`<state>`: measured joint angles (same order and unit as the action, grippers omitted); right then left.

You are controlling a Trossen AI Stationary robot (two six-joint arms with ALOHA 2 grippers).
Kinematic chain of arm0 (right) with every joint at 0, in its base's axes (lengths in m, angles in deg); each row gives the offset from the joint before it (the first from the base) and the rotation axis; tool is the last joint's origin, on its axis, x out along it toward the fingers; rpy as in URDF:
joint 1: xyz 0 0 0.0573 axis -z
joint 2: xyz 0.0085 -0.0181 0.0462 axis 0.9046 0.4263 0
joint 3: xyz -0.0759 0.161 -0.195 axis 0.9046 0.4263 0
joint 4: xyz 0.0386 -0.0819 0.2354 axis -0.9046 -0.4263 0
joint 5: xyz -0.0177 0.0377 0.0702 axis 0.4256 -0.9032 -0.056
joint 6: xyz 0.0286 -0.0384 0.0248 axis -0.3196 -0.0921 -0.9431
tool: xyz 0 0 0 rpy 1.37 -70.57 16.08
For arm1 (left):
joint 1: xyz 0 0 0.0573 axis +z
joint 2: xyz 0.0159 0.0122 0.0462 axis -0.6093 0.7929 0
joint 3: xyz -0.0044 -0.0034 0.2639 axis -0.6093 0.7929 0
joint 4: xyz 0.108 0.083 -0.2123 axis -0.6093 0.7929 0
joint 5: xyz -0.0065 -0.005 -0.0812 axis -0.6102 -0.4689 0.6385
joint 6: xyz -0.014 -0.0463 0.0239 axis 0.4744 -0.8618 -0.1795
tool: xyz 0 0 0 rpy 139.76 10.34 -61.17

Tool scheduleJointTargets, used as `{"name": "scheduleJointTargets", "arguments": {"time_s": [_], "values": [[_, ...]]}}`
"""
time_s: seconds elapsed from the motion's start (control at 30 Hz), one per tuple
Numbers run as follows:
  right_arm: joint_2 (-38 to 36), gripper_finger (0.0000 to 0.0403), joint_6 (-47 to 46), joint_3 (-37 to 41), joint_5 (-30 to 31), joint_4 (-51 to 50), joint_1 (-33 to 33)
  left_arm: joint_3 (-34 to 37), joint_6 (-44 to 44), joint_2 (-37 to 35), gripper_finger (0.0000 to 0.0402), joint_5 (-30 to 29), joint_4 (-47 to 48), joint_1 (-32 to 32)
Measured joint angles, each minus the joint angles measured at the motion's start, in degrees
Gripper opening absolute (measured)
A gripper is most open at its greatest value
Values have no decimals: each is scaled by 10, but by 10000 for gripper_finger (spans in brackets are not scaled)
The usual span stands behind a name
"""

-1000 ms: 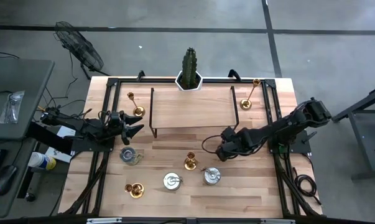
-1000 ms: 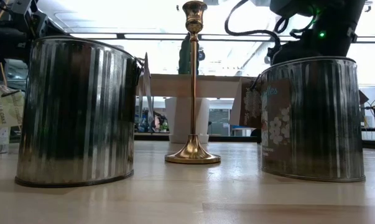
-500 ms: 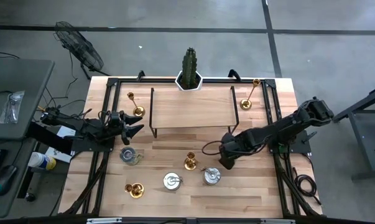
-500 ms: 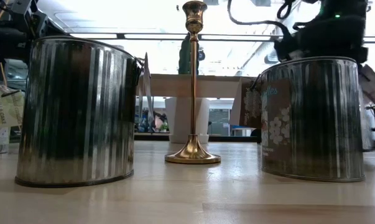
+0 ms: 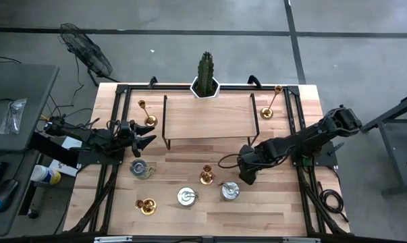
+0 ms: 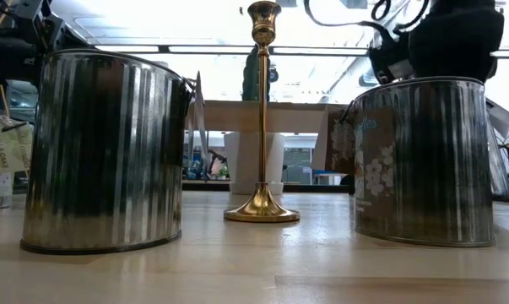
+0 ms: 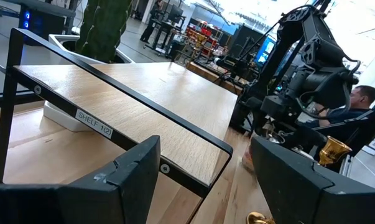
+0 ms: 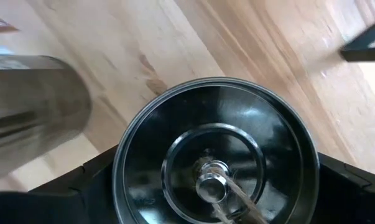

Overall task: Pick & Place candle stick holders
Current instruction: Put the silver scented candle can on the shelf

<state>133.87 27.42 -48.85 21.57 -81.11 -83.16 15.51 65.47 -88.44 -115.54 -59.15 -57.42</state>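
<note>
Candle stick holders of shiny brass, four with flared round bases, stand about the pale wooden table (image 5: 190,219); a tall one (image 5: 206,175) sits near the centre, a short one (image 5: 146,206) toward seven o'clock, another (image 5: 146,116) toward ten o'clock beside the black-framed wooden shelf (image 5: 208,119), and a tall one (image 5: 271,102) toward one o'clock; in the low view the central holder (image 6: 262,118) rises between two ribbed silver tins; the right gripper (image 5: 248,175) hangs over the lidded silver tin (image 5: 230,191) at five o'clock from centre, fingers spread wide and gripping a tin, the tin's round knobbed lid (image 8: 216,163) filling its wrist view; the left gripper (image 5: 148,140) waits at nine o'clock, fingers (image 7: 128,177) parted, holding nothing; a green cactus in a white pot (image 5: 205,75) stands at twelve o'clock.
</note>
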Motion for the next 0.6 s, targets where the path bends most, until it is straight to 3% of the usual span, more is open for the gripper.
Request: {"name": "scheduleJointTargets", "arguments": {"time_s": [0.27, 0.6], "values": [[0, 348, 40, -60, -5, -44, 0, 0, 0, 0, 245, 0, 0, 0], [-1, 348, 127, -203, -10, -110, 11, 0, 0, 0, 245, 0, 0, 0]]}}
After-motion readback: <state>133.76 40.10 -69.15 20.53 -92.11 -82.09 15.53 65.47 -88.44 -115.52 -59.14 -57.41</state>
